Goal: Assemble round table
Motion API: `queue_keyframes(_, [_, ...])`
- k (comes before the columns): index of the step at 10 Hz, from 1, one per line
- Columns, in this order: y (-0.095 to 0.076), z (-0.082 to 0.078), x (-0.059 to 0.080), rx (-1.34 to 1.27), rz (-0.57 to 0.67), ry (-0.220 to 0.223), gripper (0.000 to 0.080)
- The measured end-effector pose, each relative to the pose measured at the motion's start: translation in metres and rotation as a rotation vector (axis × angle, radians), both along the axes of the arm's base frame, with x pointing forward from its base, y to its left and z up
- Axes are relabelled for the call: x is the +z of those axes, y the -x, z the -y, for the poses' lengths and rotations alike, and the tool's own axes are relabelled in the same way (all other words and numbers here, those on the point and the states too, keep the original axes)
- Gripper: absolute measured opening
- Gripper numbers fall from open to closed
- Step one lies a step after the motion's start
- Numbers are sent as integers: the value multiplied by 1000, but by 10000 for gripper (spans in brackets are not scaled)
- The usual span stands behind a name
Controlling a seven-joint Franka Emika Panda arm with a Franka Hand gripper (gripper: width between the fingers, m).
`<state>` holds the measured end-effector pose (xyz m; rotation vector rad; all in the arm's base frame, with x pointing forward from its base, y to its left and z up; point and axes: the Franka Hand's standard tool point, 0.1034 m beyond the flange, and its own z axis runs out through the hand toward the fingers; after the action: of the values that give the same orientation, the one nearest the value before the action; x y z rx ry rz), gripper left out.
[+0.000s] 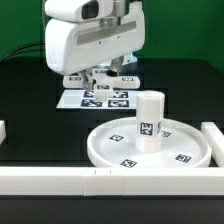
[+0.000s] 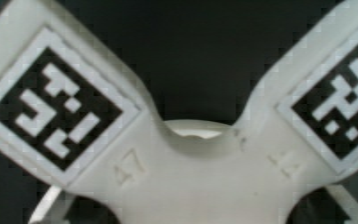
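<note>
**Gripper carrying the cross-shaped piece at the back of the tabletop**

Along the near edge of the black tabletop point(image 1: 30, 105), a long white border rail point(image 1: 55, 181) is lying flat. Just behind it, toward the exterior view's right, the large round disc point(image 1: 101, 150) is resting rim up, with square tags showing on its floor. The short thick post point(image 1: 150, 121) is standing upright on the disc, a tag facing the camera. A second rail point(image 1: 213, 136) is running along the disc's far-right side.

Farther back, near the middle of the tabletop, the marker board point(image 1: 74, 100) is lying flat. Above it, the gripper point(image 1: 103, 78) is hanging from the white arm, pointing down.

In the wrist view, the cross-shaped piece point(image 2: 179, 150) is filling the picture, two of its arms spreading apart, each carrying a black-and-white tag. The gripper's fingers point(image 2: 51, 205) are showing at either side of the piece's hub and seem to be pressing on it, so the gripper is holding the cross-shaped piece.
</note>
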<state>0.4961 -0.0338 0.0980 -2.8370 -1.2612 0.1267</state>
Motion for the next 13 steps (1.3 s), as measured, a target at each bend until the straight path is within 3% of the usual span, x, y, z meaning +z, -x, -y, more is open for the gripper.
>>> queue_keyframes(3, [-35, -49, 35, 21, 10, -7, 445])
queue_keyframes(7, [-33, -45, 31, 35, 2, -12, 445])
queue_keyframes(10, [-70, -61, 43, 146, 46, -35, 445])
queue_keyframes(13, [-65, -59, 40, 135, 35, -34, 445])
